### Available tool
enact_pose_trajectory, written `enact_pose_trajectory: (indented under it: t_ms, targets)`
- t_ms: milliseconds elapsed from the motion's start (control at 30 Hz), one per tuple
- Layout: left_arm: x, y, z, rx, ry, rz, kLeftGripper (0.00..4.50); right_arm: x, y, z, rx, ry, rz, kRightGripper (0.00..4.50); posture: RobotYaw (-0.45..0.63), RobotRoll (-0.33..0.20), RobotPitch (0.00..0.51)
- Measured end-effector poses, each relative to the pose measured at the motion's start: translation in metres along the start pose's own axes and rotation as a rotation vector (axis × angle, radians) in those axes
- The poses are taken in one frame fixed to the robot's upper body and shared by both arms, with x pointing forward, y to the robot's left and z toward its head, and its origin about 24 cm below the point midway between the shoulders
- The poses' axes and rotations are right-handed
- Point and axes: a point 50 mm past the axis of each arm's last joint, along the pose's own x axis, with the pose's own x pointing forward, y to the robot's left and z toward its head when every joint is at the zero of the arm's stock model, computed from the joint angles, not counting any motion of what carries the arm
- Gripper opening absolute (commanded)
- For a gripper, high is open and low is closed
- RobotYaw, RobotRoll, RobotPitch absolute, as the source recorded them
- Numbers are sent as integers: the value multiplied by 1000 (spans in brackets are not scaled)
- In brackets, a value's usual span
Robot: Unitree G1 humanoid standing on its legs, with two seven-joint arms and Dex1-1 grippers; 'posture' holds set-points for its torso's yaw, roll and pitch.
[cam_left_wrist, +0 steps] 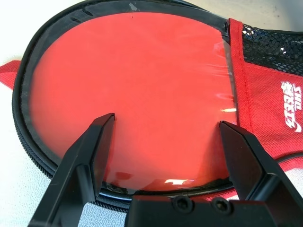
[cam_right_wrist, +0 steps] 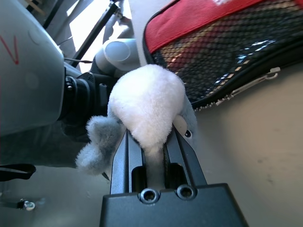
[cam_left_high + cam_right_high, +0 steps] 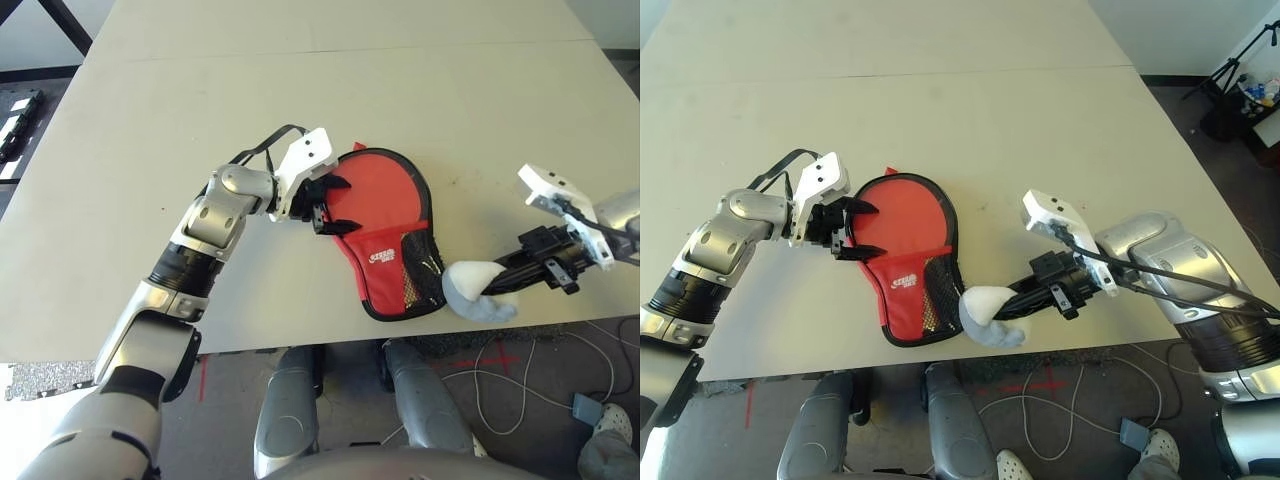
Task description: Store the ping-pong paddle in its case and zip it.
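Clamping a fluffy white-and-grey plush lump (image 2: 144,106) beside the red fabric case (image 3: 385,235), right gripper (image 3: 1025,297); left gripper (image 3: 330,205), fingers apart, hovers over the case's round red end.

Beige table (image 3: 330,90); grey floor (image 3: 520,400) w/ cables (image 3: 500,385).

Bright even light; glare on paddle face (image 1: 142,94); soft shadows.

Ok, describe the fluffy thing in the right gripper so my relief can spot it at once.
Start at the table's near edge. Right of the red case, the right gripper is shut on a plush toy. It is the one soft, pale white-and-grey lump; the case is flat and red.
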Motion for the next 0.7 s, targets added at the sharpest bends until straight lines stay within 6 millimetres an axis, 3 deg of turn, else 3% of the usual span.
enact_pose_trajectory:
  t_ms: [300, 600, 633, 700]
  targets:
    - [2, 1, 0, 2, -3, 1, 4500, 23, 16, -10, 23, 20, 116, 226, -92, 0, 282]
    - [2, 2, 0, 9, -4, 3, 4500, 29, 17, -12, 29, 24, 114, 225, -94, 0, 280]
    - [2, 2, 0, 10, -4, 4, 4500, 28, 14, -12, 26, 22, 95, 937, -94, 0, 280]
    - [2, 3, 1, 11, -4, 5, 4500, 25, 7, -7, 11, 14, 45, 1525, -94, 0, 279]
